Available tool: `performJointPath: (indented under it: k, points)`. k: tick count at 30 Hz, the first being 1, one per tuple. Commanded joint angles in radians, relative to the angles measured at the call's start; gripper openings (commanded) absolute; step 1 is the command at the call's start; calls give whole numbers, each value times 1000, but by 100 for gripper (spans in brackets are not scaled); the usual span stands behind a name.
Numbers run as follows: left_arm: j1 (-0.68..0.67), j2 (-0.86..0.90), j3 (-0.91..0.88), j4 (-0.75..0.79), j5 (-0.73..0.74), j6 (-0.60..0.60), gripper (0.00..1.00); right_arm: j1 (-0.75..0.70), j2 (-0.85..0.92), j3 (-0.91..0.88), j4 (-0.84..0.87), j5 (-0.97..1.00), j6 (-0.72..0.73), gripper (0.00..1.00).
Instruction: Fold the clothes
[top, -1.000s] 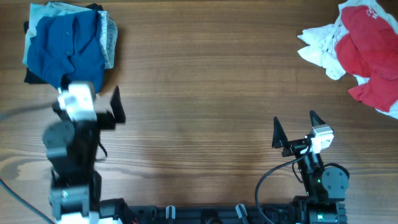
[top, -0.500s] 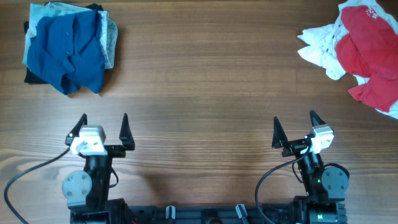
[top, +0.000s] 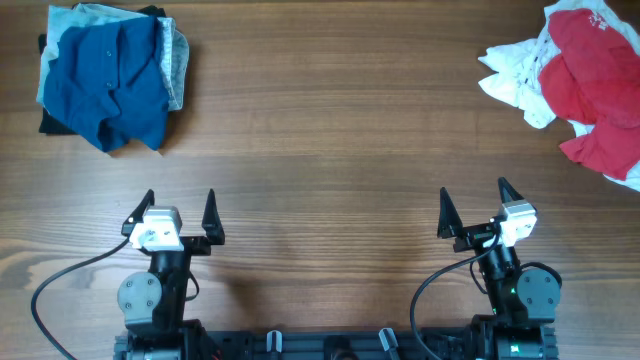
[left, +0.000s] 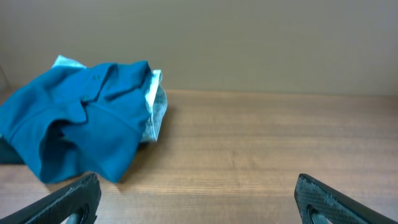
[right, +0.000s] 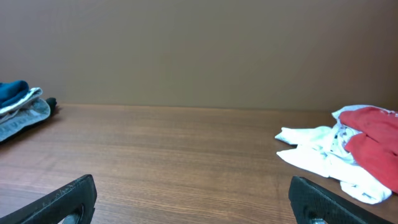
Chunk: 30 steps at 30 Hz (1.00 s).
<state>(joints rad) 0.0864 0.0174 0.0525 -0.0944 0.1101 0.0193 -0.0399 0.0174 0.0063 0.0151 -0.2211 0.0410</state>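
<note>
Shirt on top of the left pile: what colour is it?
The shirt is dark blue; the overhead view shows it best.

Left claw (top: 179, 200) and right claw (top: 473, 190) both hover, jaws spread wide.

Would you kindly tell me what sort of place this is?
Likely a robotics lab: left arm and right arm at a wooden table, with a blue shirt and a clothes heap.

We see a dark blue shirt (top: 105, 88) over pale grey cloth (top: 176, 58), perhaps patterned; red garment (top: 600, 80) on white cloth (top: 515, 82); brown wood-grain worktop (top: 330, 130).
</note>
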Motion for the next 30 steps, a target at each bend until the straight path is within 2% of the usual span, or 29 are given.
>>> performJointPath:
  k: [1, 8, 12, 30]
  points:
    - [-5, -14, -47, 66, -25, -13, 100, 3, -13, -1, 5, -16, 12, 100]
    - [-5, -14, -47, 87, -83, -14, 100, 3, -13, -1, 5, -16, 12, 100]
    - [-5, -14, -47, 15, -85, -54, 100, 3, -13, -1, 5, -16, 12, 100]
    - [-5, -12, -47, 19, -81, -54, 100, 3, -13, -1, 5, -16, 12, 100]
